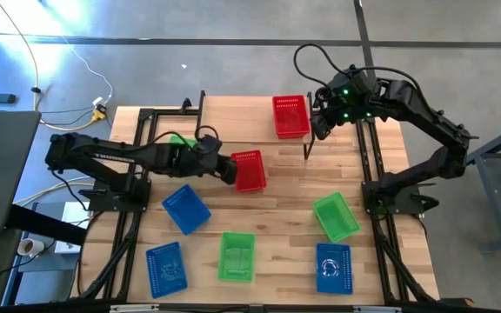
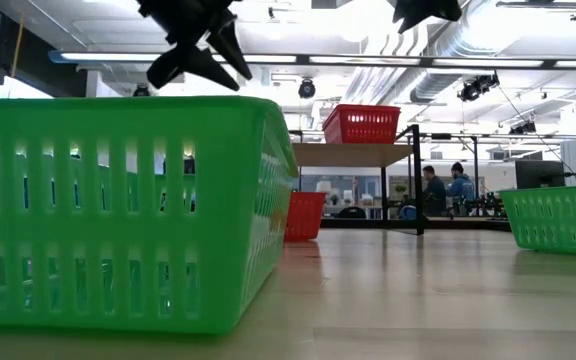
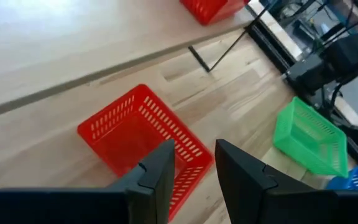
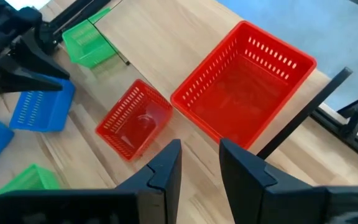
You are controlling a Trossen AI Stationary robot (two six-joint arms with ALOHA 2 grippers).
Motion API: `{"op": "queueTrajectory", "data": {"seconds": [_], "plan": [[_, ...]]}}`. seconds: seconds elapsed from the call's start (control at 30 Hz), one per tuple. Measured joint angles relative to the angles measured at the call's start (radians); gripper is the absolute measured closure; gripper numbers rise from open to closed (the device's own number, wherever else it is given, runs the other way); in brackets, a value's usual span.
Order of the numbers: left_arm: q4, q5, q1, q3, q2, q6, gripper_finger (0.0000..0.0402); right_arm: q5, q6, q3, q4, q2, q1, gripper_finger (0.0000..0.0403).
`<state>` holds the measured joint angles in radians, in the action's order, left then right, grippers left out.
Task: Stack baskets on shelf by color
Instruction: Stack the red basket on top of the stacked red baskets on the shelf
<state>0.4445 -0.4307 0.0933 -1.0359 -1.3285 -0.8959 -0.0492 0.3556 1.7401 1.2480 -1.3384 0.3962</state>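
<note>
The shelf (image 1: 233,117) stands at the table's far side, and a red basket (image 1: 290,116) sits on its right end. A second red basket (image 1: 250,169) rests on the table in front of the shelf. My left gripper (image 1: 230,168) hovers open, high above that basket's left edge (image 3: 194,149); the low view shows it well clear of the table (image 2: 198,50). My right gripper (image 1: 320,122) hangs open above the shelf's right end, beside the shelf's red basket (image 4: 244,81). No third red basket can be made out.
A green basket (image 1: 181,141) sits under the left arm. Blue baskets (image 1: 185,209) (image 1: 163,268) (image 1: 334,267) and green baskets (image 1: 236,256) (image 1: 336,216) are scattered over the near half of the table. The shelf's left and middle are bare plank. People sit in the room beyond.
</note>
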Motion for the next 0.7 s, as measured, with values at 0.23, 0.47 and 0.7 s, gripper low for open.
{"op": "queueTrajectory", "data": {"seconds": [0.23, 0.47, 0.7], "plan": [[0.04, 0.0, 0.0, -0.003, -0.063, -0.126, 0.0295, 0.0, -0.026, 0.0, 0.0, 0.0, 0.0, 0.0306], [0.045, 0.005, 0.0, -0.002, -0.152, -0.223, 0.0295, 0.0, -0.047, 0.0, -0.001, 0.0, 0.0, 0.0306], [0.094, 0.009, -0.001, -0.002, -0.232, -0.306, 0.0295, 0.0, -0.047, 0.0, 0.0, 0.0, 0.0, 0.0306]]}}
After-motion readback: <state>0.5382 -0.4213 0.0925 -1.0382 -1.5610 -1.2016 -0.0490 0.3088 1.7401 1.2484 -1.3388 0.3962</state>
